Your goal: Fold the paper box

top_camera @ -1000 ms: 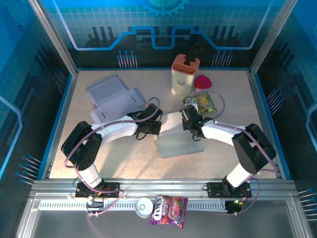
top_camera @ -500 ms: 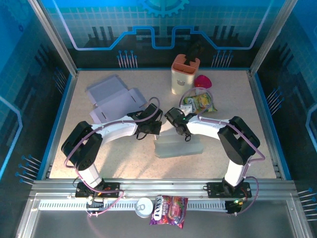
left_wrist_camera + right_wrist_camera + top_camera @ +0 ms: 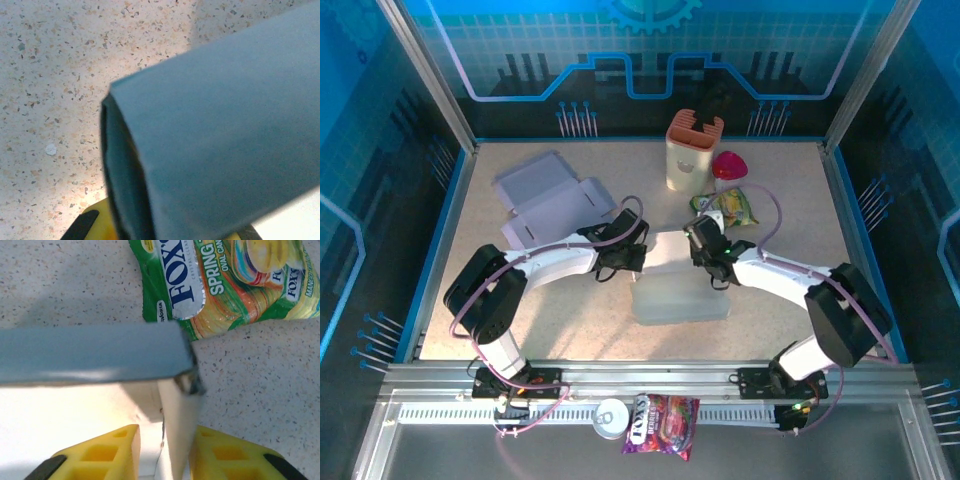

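Right end effector (image 3: 165,434) swung back and opened, box (image 3: 676,300) wall between its fingers; left end effector (image 3: 622,257) stayed clamped on box, fold unfinished.

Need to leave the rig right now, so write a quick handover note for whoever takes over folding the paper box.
Left gripper: shut on the pale grey-blue paper box, pinching the left side of its raised panel.
Right gripper: open, fingers astride a white flap at the panel's right corner, beside the green candy packet.
Done: box partly formed mid-table, one panel lifted.
To do: finish folding and tucking flaps; the box is not closed. A second flat blank of the same card lies far left, untouched.
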Robot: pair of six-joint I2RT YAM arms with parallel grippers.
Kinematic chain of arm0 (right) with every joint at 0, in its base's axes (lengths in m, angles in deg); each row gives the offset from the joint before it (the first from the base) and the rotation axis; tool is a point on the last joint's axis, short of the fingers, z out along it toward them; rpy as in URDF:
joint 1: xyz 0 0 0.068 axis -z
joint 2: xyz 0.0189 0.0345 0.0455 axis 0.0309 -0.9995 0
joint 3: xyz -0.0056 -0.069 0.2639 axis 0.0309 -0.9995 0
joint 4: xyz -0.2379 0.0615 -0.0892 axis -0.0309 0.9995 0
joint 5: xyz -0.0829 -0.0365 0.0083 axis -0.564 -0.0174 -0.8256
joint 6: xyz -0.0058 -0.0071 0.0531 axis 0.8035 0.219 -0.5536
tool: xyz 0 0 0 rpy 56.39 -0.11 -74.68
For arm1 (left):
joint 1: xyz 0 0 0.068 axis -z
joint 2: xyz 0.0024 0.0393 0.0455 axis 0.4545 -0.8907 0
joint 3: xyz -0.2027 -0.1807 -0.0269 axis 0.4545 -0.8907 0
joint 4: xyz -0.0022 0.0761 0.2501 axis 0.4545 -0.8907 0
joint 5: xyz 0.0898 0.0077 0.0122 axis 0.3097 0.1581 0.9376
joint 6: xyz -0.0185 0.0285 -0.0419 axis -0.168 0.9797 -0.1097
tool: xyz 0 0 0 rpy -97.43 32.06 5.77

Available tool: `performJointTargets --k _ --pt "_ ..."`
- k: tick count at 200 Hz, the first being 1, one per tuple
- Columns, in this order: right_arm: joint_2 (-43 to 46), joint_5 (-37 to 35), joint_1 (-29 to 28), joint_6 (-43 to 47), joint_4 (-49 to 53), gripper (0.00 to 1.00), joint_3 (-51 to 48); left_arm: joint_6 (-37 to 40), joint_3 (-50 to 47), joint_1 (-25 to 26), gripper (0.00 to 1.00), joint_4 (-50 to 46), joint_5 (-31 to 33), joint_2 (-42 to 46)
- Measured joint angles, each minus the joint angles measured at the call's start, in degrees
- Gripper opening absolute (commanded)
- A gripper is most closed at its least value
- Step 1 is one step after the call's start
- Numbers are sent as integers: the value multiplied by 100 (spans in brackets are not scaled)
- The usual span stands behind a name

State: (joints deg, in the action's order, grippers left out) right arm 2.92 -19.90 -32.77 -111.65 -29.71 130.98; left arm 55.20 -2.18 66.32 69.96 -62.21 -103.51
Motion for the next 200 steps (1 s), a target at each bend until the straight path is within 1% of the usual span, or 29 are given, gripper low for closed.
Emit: performJointTargets --k 41,48,74,91,110,144,158,180,184,192,200 --pt "63 376 273 212 -339 30 -162 85 79 0 0 -15 0 -57" --pt "50 409 282 234 -380 28 -166 94 87 0 0 -22 2 -66" --pt "-81 498 310 295 -570 14 -170 107 103 0 0 -24 0 -85" --pt "-151 400 310 330 -612 0 -168 107 127 0 0 -48 2 -98" --pt "-216 177 256 289 -581 0 -111 107 133 0 0 -55 2 -103" --pt "-264 -332 -4 142 -472 0 -81 101 133 0 0 -22 22 -122" --pt "-264 -446 -61 96 -457 0 -81 94 133 0 3 0 33 -129" --pt "-264 -538 -92 66 -448 0 -83 81 105 0 3 105 92 -131" --pt "-264 -544 -96 66 -448 0 -83 81 92 0 4 144 109 -131" --pt "-264 -560 -98 66 -448 0 -85 79 66 0 11 203 129 -131" --pt "-262 -577 -103 66 -446 0 -85 55 26 0 12 293 149 -131"
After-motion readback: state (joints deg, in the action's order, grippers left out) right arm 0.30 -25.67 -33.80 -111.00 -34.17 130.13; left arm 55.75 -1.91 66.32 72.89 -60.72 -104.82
